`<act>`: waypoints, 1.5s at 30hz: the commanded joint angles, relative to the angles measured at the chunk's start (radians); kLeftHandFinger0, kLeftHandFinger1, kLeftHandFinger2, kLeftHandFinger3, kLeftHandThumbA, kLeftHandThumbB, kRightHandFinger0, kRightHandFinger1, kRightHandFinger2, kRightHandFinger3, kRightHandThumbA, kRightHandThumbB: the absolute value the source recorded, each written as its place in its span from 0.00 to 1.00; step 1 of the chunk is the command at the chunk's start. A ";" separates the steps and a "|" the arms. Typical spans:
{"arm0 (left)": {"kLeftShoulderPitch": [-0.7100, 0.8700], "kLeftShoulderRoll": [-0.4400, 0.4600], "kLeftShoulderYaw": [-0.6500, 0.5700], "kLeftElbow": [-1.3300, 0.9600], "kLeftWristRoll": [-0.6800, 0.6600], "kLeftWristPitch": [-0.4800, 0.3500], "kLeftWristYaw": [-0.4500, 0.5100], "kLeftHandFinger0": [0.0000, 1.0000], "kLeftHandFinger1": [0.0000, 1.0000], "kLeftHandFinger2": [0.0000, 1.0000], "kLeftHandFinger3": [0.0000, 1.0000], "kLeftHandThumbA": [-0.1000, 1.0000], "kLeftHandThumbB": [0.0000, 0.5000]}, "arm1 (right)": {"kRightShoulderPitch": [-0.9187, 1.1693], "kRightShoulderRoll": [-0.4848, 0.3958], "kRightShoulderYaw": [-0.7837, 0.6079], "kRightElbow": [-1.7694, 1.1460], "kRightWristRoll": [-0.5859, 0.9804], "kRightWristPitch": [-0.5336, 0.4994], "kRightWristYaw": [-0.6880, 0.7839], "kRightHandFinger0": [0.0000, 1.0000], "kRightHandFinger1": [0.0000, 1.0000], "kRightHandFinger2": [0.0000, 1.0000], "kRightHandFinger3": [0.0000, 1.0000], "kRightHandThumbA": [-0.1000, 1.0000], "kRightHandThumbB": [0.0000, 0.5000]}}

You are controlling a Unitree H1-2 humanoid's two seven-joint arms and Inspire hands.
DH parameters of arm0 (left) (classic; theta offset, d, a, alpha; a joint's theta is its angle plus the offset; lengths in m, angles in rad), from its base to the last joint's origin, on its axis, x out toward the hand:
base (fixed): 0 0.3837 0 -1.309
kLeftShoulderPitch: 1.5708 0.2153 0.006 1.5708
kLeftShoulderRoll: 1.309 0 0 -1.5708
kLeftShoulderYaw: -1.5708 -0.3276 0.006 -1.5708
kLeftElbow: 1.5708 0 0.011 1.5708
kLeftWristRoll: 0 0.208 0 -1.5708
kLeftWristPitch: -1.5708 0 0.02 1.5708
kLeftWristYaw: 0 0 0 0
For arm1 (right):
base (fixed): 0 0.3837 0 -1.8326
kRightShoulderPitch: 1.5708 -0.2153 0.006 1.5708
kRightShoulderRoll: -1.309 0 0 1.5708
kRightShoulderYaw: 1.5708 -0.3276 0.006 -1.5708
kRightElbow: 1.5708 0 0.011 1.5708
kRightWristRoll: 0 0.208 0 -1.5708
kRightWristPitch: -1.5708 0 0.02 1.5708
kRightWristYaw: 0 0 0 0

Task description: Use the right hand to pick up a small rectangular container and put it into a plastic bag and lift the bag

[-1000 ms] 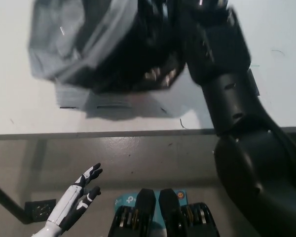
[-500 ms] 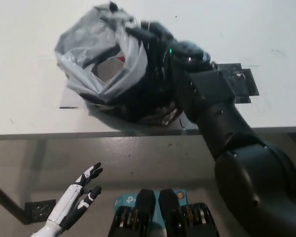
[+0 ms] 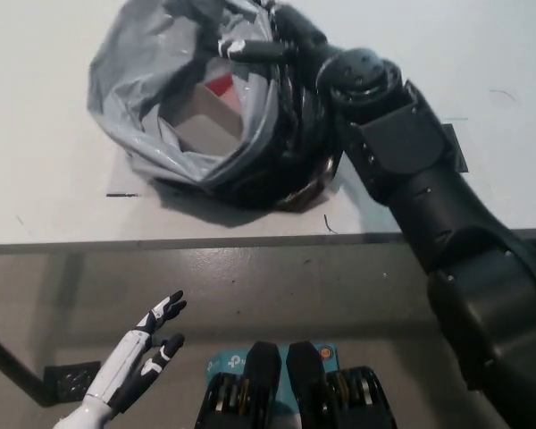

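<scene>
A grey plastic bag [image 3: 134, 98] lies crumpled on the white table [image 3: 45, 206], its mouth open toward me. Inside it sits a small rectangular container [image 3: 204, 127], pale grey with a red patch at its far end. My black right hand [image 3: 286, 45] is at the bag's far right rim, fingers [image 3: 250, 47] opening over the plastic. The black forearm runs down the picture's right side and hides the bag's right part. I cannot tell whether the bag's bottom touches the table. My white left hand [image 3: 147, 344] rests open at the lower left, below the table edge.
The table's front edge [image 3: 161, 241] crosses the picture, with floor below it. A short black mark [image 3: 123, 194] lies left of the bag's shadow. A dark flat patch [image 3: 458, 152] shows beside my right forearm.
The bag was blurred and filled the top of the picture; it now shows sharp and farther away, mouth wider, the container plainer. My right hand moved with its rim. The left hand stayed.
</scene>
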 commanded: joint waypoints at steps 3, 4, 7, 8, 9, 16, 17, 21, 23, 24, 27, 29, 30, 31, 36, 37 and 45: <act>-0.008 0.016 0.006 -0.026 -0.006 -0.017 -0.005 0.75 1.00 1.00 1.00 0.95 1.00 | -0.109 -0.032 0.022 -0.148 -0.031 -0.030 0.035 1.00 1.00 1.00 1.00 0.87 0.95; -0.008 0.016 0.006 -0.025 -0.006 -0.018 -0.005 0.75 1.00 1.00 1.00 0.95 1.00 | -0.110 -0.033 0.023 -0.159 -0.033 -0.020 0.035 1.00 1.00 1.00 1.00 0.88 0.97; -0.011 0.017 0.005 -0.020 -0.007 -0.019 -0.006 0.74 1.00 1.00 1.00 0.95 1.00 | -0.130 -0.051 0.041 -0.220 -0.056 0.059 0.036 1.00 1.00 1.00 1.00 0.88 0.98; -0.012 0.017 0.005 -0.019 -0.005 -0.019 -0.006 0.74 1.00 1.00 1.00 0.96 1.00 | -0.133 -0.056 0.052 -0.228 -0.070 0.065 0.036 1.00 1.00 1.00 1.00 0.91 1.00; -0.012 0.017 0.004 -0.018 -0.002 -0.020 -0.005 0.74 1.00 1.00 1.00 0.96 1.00 | -0.136 -0.061 0.059 -0.238 -0.078 0.073 0.039 1.00 1.00 1.00 1.00 0.91 1.00; -0.017 0.019 0.006 -0.020 -0.004 -0.020 -0.007 0.74 1.00 1.00 1.00 0.94 1.00 | -0.153 -0.118 0.162 -0.283 -0.177 0.094 0.056 1.00 1.00 1.00 1.00 0.91 0.97; -0.016 0.018 0.005 -0.022 -0.004 -0.020 -0.006 0.74 1.00 1.00 1.00 0.94 1.00 | -0.154 -0.126 0.180 -0.285 -0.196 0.097 0.051 1.00 1.00 1.00 1.00 0.90 0.98; -0.017 0.013 0.004 -0.023 -0.005 -0.023 -0.004 0.73 1.00 1.00 1.00 0.94 1.00 | -0.141 -0.160 0.200 -0.335 -0.217 0.066 0.046 1.00 1.00 1.00 1.00 0.99 1.00; -0.025 0.012 0.006 -0.025 -0.004 -0.016 -0.002 0.73 1.00 1.00 1.00 0.94 1.00 | -0.136 -0.183 0.197 -0.395 -0.224 0.047 0.044 1.00 1.00 1.00 1.00 1.00 0.97; -0.039 0.013 0.007 -0.021 -0.005 -0.013 -0.003 0.76 1.00 1.00 1.00 0.94 1.00 | -0.127 -0.218 0.192 -0.498 -0.234 0.056 0.057 1.00 1.00 1.00 1.00 1.00 0.95; -0.063 0.018 0.011 -0.017 0.004 -0.011 0.001 0.81 1.00 1.00 1.00 0.97 1.00 | -0.088 -0.304 0.171 -0.763 -0.242 0.109 0.111 1.00 1.00 1.00 1.00 1.00 0.90; -0.092 0.023 0.017 -0.015 -0.001 -0.001 -0.001 0.82 1.00 1.00 1.00 0.97 1.00 | -0.062 -0.376 0.151 -0.955 -0.253 0.151 0.145 1.00 1.00 1.00 1.00 1.00 0.89; -0.098 0.025 0.019 -0.015 -0.001 0.003 -0.001 0.82 1.00 1.00 1.00 0.97 1.00 | -0.043 -0.403 0.139 -1.031 -0.254 0.171 0.157 1.00 1.00 1.00 1.00 1.00 0.88; -0.098 0.025 0.019 -0.015 -0.001 0.003 -0.001 0.82 1.00 1.00 1.00 0.97 1.00 | -0.043 -0.403 0.139 -1.031 -0.254 0.171 0.157 1.00 1.00 1.00 1.00 1.00 0.88; -0.143 0.039 0.030 -0.026 -0.006 0.028 -0.007 0.87 1.00 1.00 1.00 0.99 1.00 | 0.196 -0.567 -0.060 -1.521 -0.120 0.228 0.220 1.00 1.00 1.00 1.00 1.00 0.80; -0.153 0.040 0.031 -0.022 -0.009 0.026 -0.008 0.92 1.00 1.00 1.00 1.00 1.00 | 0.263 -0.588 -0.117 -1.599 -0.055 0.228 0.201 1.00 1.00 1.00 1.00 1.00 0.70; -0.220 0.035 0.046 0.013 -0.034 -0.011 0.002 1.00 1.00 1.00 1.00 1.00 0.96 | 0.649 -0.662 -0.338 -1.930 0.077 0.216 0.113 1.00 1.00 1.00 1.00 1.00 0.80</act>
